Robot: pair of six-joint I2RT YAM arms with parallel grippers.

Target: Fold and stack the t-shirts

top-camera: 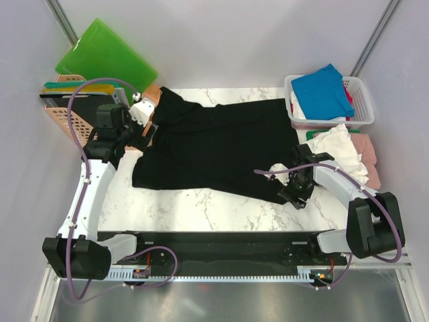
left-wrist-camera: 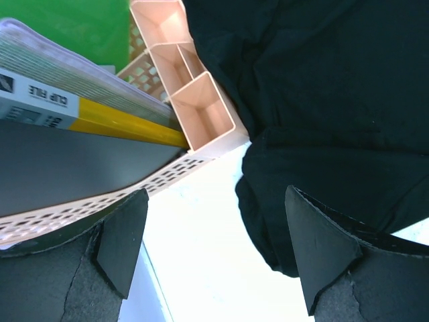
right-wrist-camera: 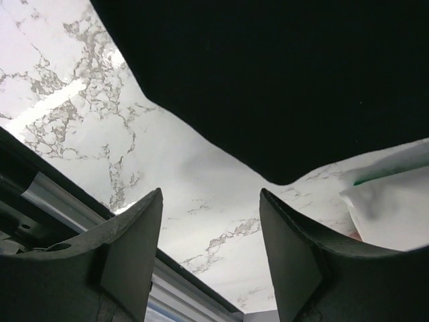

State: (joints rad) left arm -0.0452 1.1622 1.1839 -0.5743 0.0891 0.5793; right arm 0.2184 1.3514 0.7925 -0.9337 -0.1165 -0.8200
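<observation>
The black t-shirt (top-camera: 214, 147) is lying unfolded on the desk (top-camera: 201, 208), left end effector (left-wrist-camera: 214, 251) and right end effector (right-wrist-camera: 211, 261) both hovering released, nothing stacked.

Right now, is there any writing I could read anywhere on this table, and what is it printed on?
"CLIP FILE": upside down on the grey spine of a folder standing in the pink rack.
The small mark at the end of that spine is too small to read.
Nothing readable on the black t-shirt or elsewhere.
</observation>
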